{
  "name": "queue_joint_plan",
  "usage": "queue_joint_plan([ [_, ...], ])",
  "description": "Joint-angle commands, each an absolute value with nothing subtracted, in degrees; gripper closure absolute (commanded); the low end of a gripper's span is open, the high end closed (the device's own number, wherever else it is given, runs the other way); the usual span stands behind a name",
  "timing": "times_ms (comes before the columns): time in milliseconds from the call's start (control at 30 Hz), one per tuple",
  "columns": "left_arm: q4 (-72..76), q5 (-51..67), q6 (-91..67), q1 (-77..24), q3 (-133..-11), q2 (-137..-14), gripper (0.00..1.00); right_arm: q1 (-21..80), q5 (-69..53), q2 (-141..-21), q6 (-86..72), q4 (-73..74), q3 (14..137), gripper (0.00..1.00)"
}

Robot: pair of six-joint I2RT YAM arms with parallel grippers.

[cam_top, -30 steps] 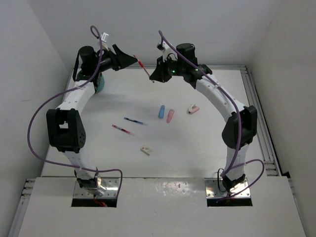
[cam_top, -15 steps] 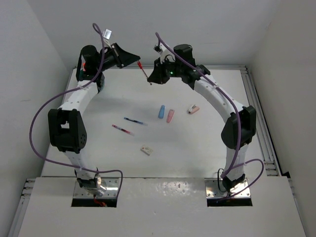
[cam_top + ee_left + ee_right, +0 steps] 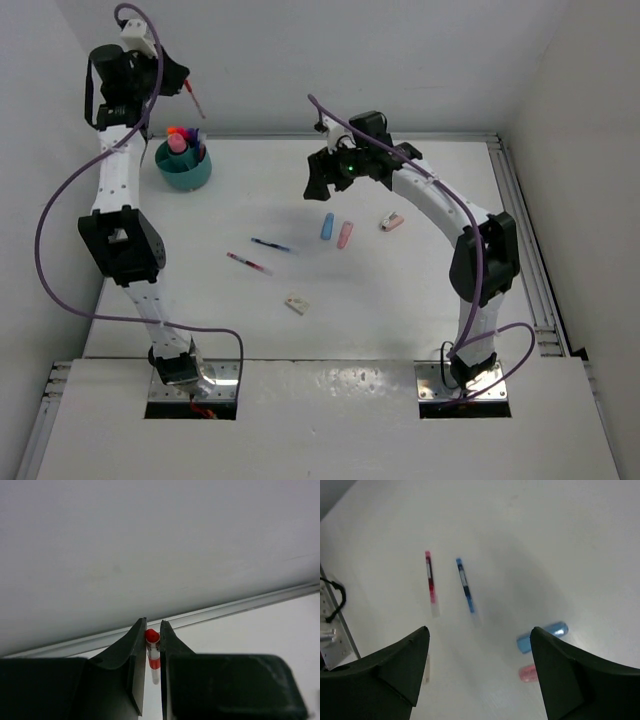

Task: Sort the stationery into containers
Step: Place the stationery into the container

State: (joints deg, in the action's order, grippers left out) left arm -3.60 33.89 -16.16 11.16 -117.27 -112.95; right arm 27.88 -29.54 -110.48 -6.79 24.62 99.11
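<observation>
Top external view: left arm is raised high over the far left corner of the bench. Left hand is clenched on a red pen; the pen hangs slanted from the fingertips, in the air above and apart from the teal cup.

Cup stands on the bench near the far left corner. It holds several pieces upright, among them a pink tube and some coloured ends too small to tell apart.

Left wrist view: the fingers press on the pen from both sides, its red cap showing at the tips, with the back wall behind.

Right hand hovers over the far middle of the bench, released, holding nothing. Right wrist view confirms this: the two fingers stand wide apart with bare bench between them.

Lying loose on the bench:
- blue highlighter and pink highlighter, side by side near the middle, just apart
- small pink-and-white piece, toward the right edge from the erasers; kind unclear
- blue pen and second red pen, left of the middle, roughly parallel, not touching
- pale eraser, alone, toward the near edge

Right wrist view shows both pens, the blue highlighter and part of the pink highlighter below the open hand.
</observation>
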Motion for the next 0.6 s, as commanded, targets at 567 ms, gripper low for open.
queue_joint_plan([
  [567, -21.54, 18.63, 12.75, 10.28, -122.35, -123.05, 1.0, 26.98, -25.4, -111.18, -1.93, 32.61, 100.9, 0.19],
])
